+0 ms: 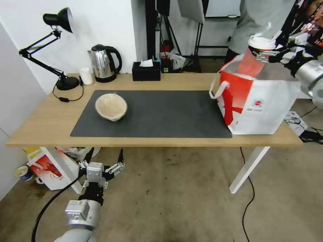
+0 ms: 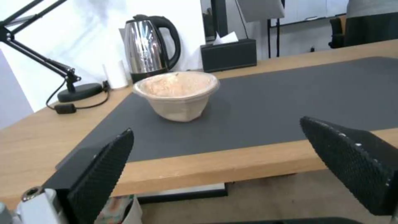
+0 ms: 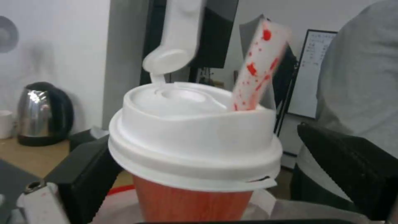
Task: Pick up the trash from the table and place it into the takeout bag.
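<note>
An office or studio: desk lamp (image 1: pixel 57 20), kettle (image 1: pixel 103 63), whiteboard (image 3: pixel 309 71), tripod stands (image 1: pixel 198 40) behind.

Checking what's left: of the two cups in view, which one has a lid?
The red cup, between the right gripper's open fingers over the bag. The white cup by the kettle is lidless.

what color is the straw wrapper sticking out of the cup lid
White with red speckles; the straw rising from the cup shows best in the right wrist view.

- Cup (image 3: pixel 188 199): ribbed red, white lid (image 3: pixel 195 137).
- Straw wrapper (image 3: pixel 257 62): white, red speckles.
- Takeout bag (image 1: pixel 259 101): white and red.
- Paper bowl (image 1: pixel 111 107): beige.
- Mat (image 1: pixel 161 114): dark grey.
</note>
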Tool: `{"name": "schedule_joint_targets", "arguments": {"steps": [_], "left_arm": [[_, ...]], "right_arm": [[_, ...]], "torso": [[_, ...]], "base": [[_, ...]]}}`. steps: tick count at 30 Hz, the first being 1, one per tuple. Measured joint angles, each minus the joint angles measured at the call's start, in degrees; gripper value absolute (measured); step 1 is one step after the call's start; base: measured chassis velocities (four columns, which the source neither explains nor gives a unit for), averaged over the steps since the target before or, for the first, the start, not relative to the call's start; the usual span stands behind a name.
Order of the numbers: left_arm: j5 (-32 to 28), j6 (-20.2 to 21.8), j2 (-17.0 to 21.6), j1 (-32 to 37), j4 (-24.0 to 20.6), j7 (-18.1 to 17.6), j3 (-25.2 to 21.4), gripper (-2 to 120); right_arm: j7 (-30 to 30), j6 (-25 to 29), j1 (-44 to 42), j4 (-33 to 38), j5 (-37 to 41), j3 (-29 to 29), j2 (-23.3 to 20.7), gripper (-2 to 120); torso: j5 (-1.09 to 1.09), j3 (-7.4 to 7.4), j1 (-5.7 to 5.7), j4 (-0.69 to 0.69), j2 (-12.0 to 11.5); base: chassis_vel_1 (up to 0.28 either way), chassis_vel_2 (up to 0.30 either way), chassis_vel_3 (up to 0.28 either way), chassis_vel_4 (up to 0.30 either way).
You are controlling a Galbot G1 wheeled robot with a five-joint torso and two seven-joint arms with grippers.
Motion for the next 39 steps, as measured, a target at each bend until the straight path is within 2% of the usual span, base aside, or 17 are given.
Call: {"name": "schedule_joint_targets", "arguments": {"steps": [2, 3, 4, 6, 7, 12, 21, 27, 31, 32, 34, 35, 36, 39], "left_arm": [[0.0, 0.0, 0.0, 0.0, 0.0, 0.0, 0.0, 100], [0.0, 0.0, 0.0, 0.0, 0.0, 0.0, 0.0, 100], [0.0, 0.0, 0.0, 0.0, 0.0, 0.0, 0.0, 100], [0.0, 0.0, 0.0, 0.0, 0.0, 0.0, 0.0, 100], [0.0, 0.0, 0.0, 0.0, 0.0, 0.0, 0.0, 100], [0.0, 0.0, 0.0, 0.0, 0.0, 0.0, 0.0, 100], [0.0, 0.0, 0.0, 0.0, 0.0, 0.0, 0.0, 100], [0.0, 0.0, 0.0, 0.0, 0.0, 0.0, 0.0, 100], [0.0, 0.0, 0.0, 0.0, 0.0, 0.0, 0.0, 100], [0.0, 0.0, 0.0, 0.0, 0.0, 0.0, 0.0, 100], [0.0, 0.0, 0.0, 0.0, 0.0, 0.0, 0.0, 100], [0.0, 0.0, 0.0, 0.0, 0.0, 0.0, 0.0, 100], [0.0, 0.0, 0.0, 0.0, 0.0, 0.0, 0.0, 100], [0.0, 0.0, 0.0, 0.0, 0.0, 0.0, 0.0, 100]], "right_arm": [[0.4, -0.6, -2.8, 2.4, 1.4, 2.8, -1.5, 100], [0.9, -1.3, -7.4, 5.5, 3.0, 7.0, -3.5, 100], [0.9, -1.3, -7.4, 5.5, 3.0, 7.0, -3.5, 100], [1.4, -1.7, -14.4, 8.9, 4.6, 13.7, -5.4, 100], [1.9, -2.1, -19.8, 12.1, 6.0, 19.0, -7.2, 100], [3.4, -2.3, -23.9, 16.6, 7.9, 24.5, -9.2, 100], [4.8, -3.4, -23.0, 18.3, 8.7, 23.4, -11.3, 100], [3.4, -2.5, -21.9, 14.1, 4.9, 20.9, -10.0, 100], [0.4, 0.1, -19.0, 5.2, -0.3, 15.1, -5.3, 100], [0.4, 0.1, -19.0, 5.2, -0.3, 15.1, -5.3, 100], [-1.3, 1.5, -16.7, 0.3, -3.0, 11.5, -1.0, 100], [-1.5, 1.7, -16.0, -0.9, -3.5, 10.7, 0.8, 100], [-1.5, 1.7, -16.0, -0.9, -3.5, 10.7, 0.8, 100], [-0.9, 1.9, -14.8, -1.2, -3.5, 9.8, 3.1, 100]], "torso": [[0.01, 0.0, 0.0, -0.01, 0.0], [-0.01, 0.0, 0.0, 0.0, 0.0], [-0.01, 0.0, 0.0, 0.0, 0.0], [0.03, 0.0, 0.0, 0.01, 0.0], [0.0, 0.0, 0.0, -0.03, 0.0], [-0.01, 0.0, 0.0, 0.02, 0.0], [-0.01, 0.0, 0.0, 0.01, 0.0], [-0.01, 0.0, 0.0, 0.01, 0.0], [0.03, 0.01, 0.0, 0.0, 0.0], [0.03, 0.01, 0.0, 0.0, 0.0], [0.05, 0.01, 0.0, -0.01, 0.0], [0.09, 0.02, 0.01, 0.01, 0.0], [0.09, 0.02, 0.01, 0.01, 0.0], [-0.01, 0.01, 0.02, 0.02, 0.0]], "base": [[0.0, 0.0, 0.0, 0.0], [0.0, 0.0, 0.0, 0.0], [0.0, 0.0, 0.0, 0.0], [0.0, 0.0, 0.0, 0.0], [0.0, 0.0, 0.0, 0.0], [0.0, 0.0, 0.0, 0.0], [0.0, 0.0, 0.0, 0.0], [0.0, 0.0, 0.0, 0.0], [0.0, 0.0, 0.0, 0.0], [0.0, 0.0, 0.0, 0.0], [0.0, 0.0, 0.0, 0.0], [0.0, 0.0, 0.0, 0.0], [0.0, 0.0, 0.0, 0.0], [0.0, 0.0, 0.0, 0.0]]}}
